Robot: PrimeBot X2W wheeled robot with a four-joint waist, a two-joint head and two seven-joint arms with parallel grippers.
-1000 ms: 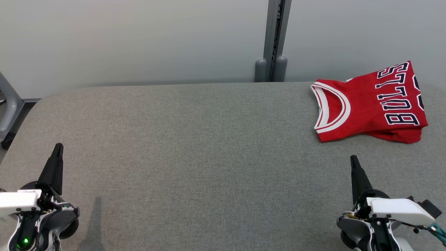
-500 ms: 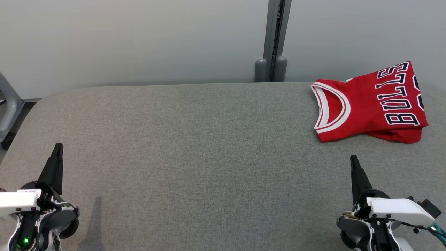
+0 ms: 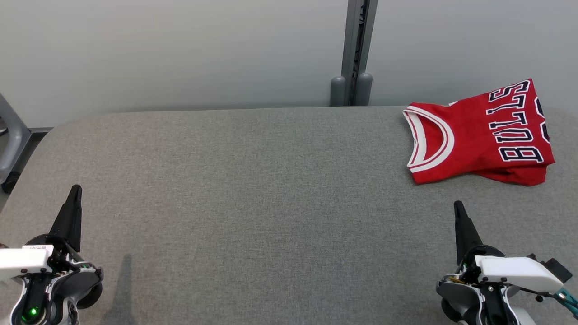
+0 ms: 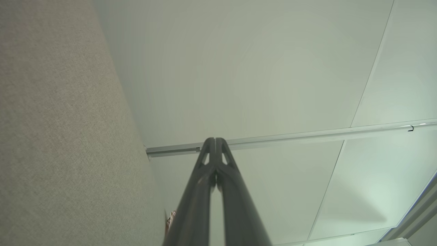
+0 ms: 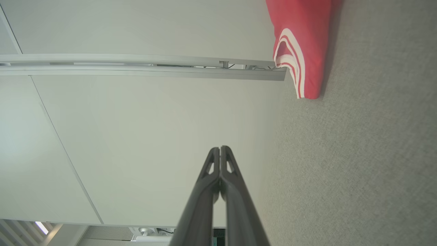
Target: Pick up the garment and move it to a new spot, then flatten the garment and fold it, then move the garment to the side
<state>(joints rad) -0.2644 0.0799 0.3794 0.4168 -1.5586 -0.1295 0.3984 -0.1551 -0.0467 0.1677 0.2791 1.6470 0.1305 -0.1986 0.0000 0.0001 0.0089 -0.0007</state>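
Item: jersey [image 3: 478,135], red, white-trimmed neck, folded, lying at the far right corner of the grey surface [image 3: 271,180].
- Hidden: under layers and hem were tucked out of sight. A dark numeral at the right fold was cut off. The jersey's far right corner showed against the wall, and whether it overhung the far edge or stood up could not be told.
- Heading: neck opening faced the left edge. The long axis ran roughly along the far edge, and the lettering read sideways, from near to far.

Left tool [image 3: 76,188]: near left corner, fingers pressed together, empty.

Right tool [image 3: 458,204]: near right corner, fingers pressed together, empty. It was nearer the near edge than the jersey, not touching it.
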